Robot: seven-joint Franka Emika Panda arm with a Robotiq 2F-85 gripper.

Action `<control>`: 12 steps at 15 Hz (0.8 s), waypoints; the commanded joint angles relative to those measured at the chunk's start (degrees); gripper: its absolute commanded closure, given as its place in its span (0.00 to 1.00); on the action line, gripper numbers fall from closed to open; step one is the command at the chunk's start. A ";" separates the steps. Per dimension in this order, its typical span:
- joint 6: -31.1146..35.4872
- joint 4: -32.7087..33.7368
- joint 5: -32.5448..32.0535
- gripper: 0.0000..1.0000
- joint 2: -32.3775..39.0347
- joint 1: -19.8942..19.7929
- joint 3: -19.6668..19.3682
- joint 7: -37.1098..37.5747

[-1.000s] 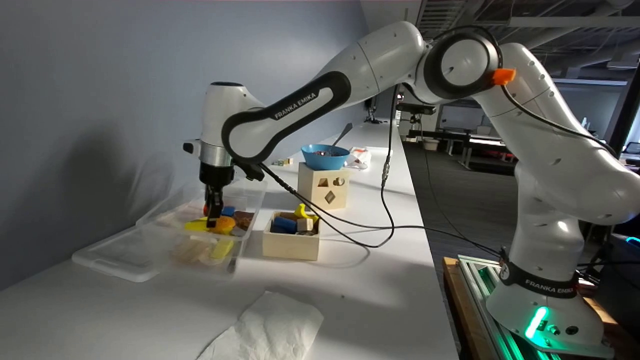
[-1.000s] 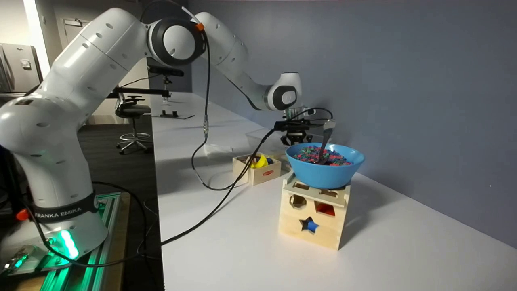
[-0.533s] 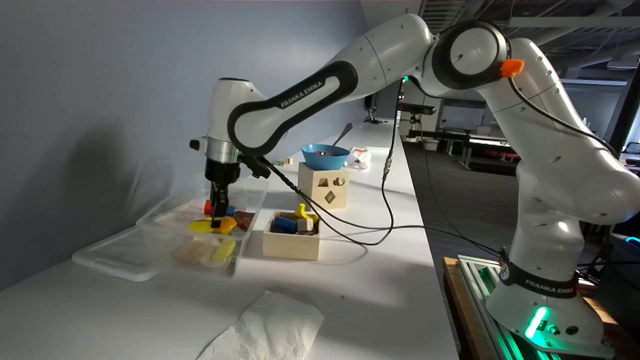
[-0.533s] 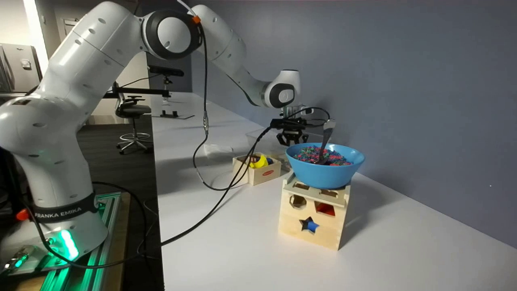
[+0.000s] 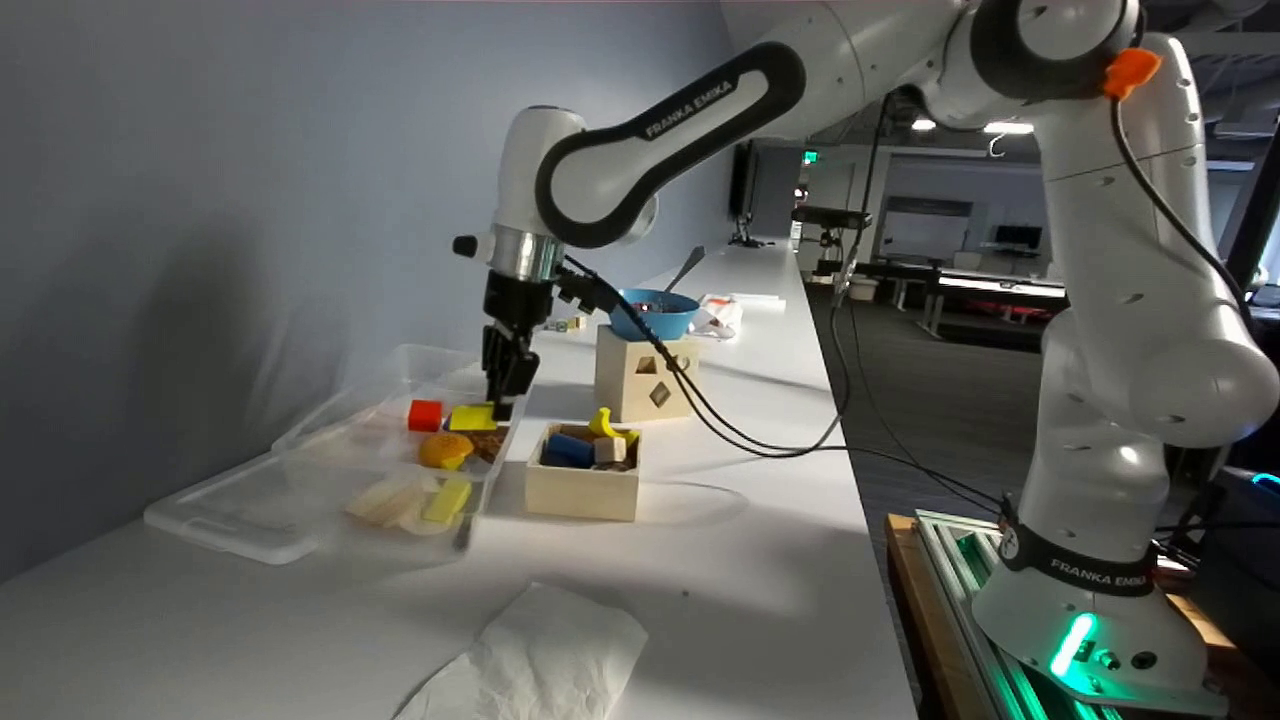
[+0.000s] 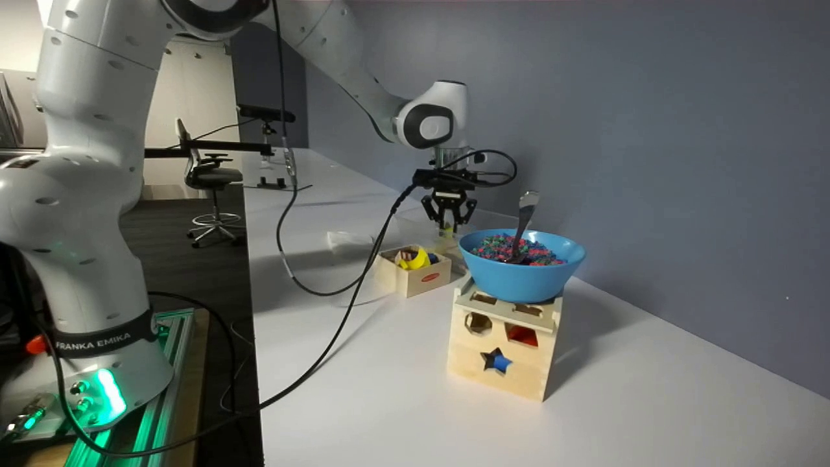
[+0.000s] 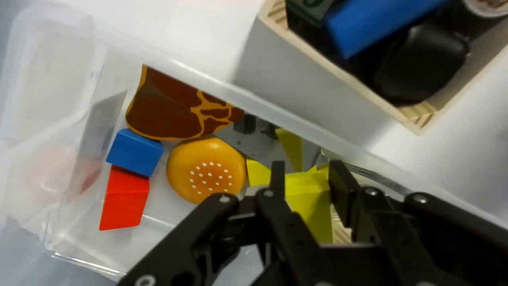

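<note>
A yellow block (image 7: 311,198) is between the fingers of my gripper (image 7: 306,169), which is shut on it. It also shows beside the fingertips as the yellow block (image 5: 470,417) in an exterior view, raised over the clear plastic box (image 7: 246,99). In both exterior views the gripper (image 6: 449,227) points down. Inside the box, an orange bun with white dots (image 7: 206,171) lies left of the jaws in the wrist view. Farther left are a blue block (image 7: 135,153) and a red block (image 7: 125,198). A brown steak piece (image 7: 170,107) lies above the bun. My fingers hide part of the held block.
A wooden box (image 5: 580,495) of toys, with a yellow banana (image 5: 604,423), stands beside the plastic box. Behind it a shape-sorter cube (image 6: 499,363) carries a blue bowl (image 6: 522,279) with a spoon. A cable (image 6: 327,350) hangs over the table. A paper towel (image 5: 545,650) lies in front.
My gripper has risen and moved toward the shape-sorter cube, carrying the yellow block away from above the orange bun. The bun and the red block are now uncovered in an exterior view.
</note>
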 commanded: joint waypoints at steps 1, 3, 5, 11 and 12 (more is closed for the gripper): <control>3.73 -13.90 5.03 0.92 -13.12 -1.02 -1.16 -6.54; 6.92 -19.51 6.83 0.92 -18.64 -0.23 -2.91 -8.83; 10.80 -25.41 8.77 0.92 -23.74 0.91 -4.73 -11.76; 5.31 -34.51 12.43 0.92 -31.03 5.93 -10.32 -14.60; 7.00 -35.48 13.03 0.92 -31.44 6.31 -10.69 -11.16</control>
